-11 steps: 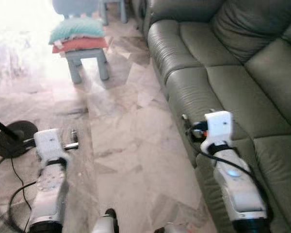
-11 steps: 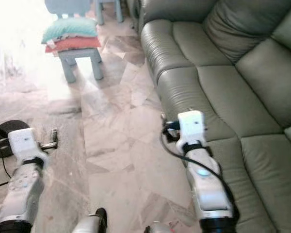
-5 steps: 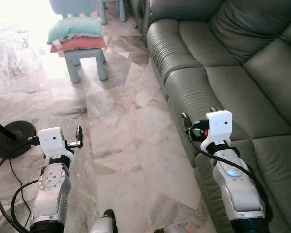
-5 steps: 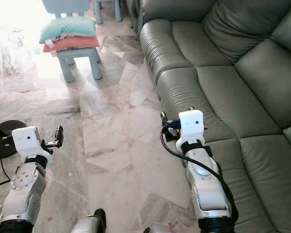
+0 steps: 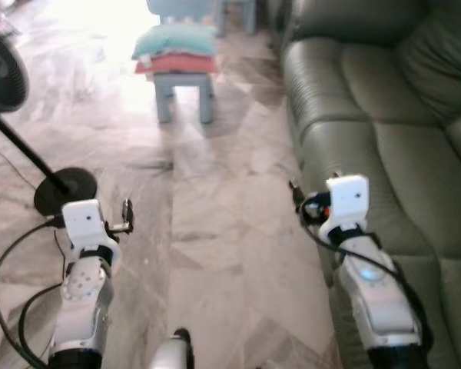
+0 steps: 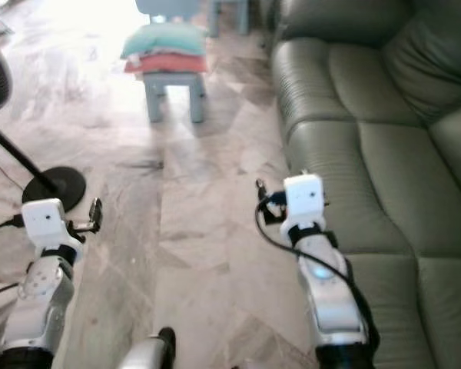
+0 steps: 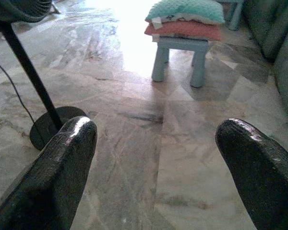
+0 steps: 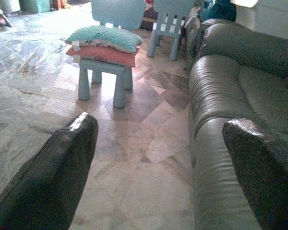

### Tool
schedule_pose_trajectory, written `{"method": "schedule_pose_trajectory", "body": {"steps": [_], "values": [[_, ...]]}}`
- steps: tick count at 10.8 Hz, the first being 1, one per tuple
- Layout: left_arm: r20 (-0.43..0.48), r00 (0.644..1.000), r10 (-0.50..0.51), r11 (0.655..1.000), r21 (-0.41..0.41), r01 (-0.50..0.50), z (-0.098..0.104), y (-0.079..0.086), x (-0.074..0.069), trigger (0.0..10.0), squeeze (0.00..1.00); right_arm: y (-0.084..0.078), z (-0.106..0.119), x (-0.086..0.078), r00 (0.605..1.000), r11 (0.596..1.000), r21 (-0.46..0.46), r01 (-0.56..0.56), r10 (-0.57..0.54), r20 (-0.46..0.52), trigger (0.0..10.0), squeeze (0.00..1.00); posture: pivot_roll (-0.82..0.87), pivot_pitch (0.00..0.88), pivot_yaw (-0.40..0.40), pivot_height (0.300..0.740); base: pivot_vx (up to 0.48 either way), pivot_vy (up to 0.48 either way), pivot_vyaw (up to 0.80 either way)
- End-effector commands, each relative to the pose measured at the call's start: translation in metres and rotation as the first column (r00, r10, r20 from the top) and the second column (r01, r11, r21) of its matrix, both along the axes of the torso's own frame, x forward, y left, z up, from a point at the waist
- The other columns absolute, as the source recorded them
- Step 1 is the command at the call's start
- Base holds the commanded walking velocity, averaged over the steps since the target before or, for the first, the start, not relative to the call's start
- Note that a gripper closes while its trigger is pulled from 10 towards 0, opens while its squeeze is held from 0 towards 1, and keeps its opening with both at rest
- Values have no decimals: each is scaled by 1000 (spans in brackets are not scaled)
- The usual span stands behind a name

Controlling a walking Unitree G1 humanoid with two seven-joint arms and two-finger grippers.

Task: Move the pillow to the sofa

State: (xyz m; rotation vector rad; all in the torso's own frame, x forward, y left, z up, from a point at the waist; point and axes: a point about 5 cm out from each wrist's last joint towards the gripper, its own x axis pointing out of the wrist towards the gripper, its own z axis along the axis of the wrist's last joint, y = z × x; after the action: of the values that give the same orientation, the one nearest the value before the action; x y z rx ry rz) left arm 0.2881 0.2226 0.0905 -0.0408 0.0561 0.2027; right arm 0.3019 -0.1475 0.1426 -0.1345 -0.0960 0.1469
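Ahead, pillow (image 8: 104,37) atop chair (image 8: 110,67).

1. A teal pillow (image 6: 164,37) is seen stacked on a red pillow (image 6: 166,62) on a small blue chair (image 6: 171,84), far on the marble floor (image 6: 207,231).
2. A dark green sofa (image 6: 369,115) is seen on the right.
3. A fan stand (image 6: 52,184) is seen at left.
4. The left end effector (image 6: 95,214) and right end effector (image 6: 261,188) are held low over the floor, well apart.
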Motion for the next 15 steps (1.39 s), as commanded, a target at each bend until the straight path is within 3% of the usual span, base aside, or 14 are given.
{"method": "schedule_pose_trajectory", "body": {"steps": [1, 7, 15], "values": [[-9, 1000, 6, 1000, 7, -6, -2, 1, -2, 10000, 0, -3, -5, -3, 1000, 1000, 0, 16, -16, -13, 10000, 0, -74, 218, -43, 740, 0, 0, 0], [-12, 1000, -12, 1000, 4, 13, -3, 2, -4, 10000, 0, -3, -6, -4, 1000, 1000, 10, 28, -28, -11, 10000, 0, -74, 226, -38, 740, 0, 0, 0], [-16, 1000, -16, 1000, 4, 16, -5, 0, -6, 10000, 0, -1, -5, -5, 1000, 1000, 6, 13, -13, -8, 10000, 0, -80, 227, -44, 740, 334, 330, 0]]}}
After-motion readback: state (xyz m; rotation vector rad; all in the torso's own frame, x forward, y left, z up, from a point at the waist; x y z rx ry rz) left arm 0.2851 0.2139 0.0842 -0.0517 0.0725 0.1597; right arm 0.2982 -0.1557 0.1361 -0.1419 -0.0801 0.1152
